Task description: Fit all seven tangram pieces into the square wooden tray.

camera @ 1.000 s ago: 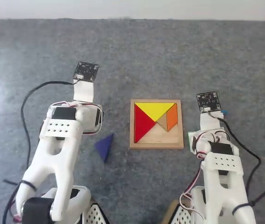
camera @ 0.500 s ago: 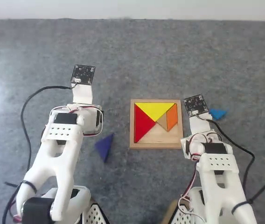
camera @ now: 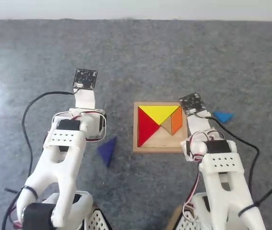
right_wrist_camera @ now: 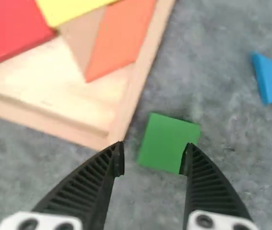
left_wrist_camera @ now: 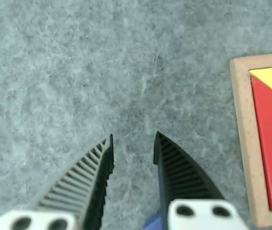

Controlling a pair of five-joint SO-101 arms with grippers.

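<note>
Two arms are built of white plastic, the left arm [camera: 62,163] at eight o'clock and the right arm [camera: 224,182] at five o'clock in the high view, each pierced by rows of small round holes [camera: 64,137] and tipped by a black square circuit board [camera: 85,79]. A black cable [camera: 29,106] is looped off the left arm at nine o'clock, another off the right arm at three o'clock, and thin red wires [camera: 84,113] are bundled at the wrists. The left gripper [left_wrist_camera: 134,137] and the right gripper [right_wrist_camera: 153,145] are fitted with black, tapered, ribbed fingers [left_wrist_camera: 179,167] on white bases [left_wrist_camera: 200,213] marked by paired dark screw holes.
</note>
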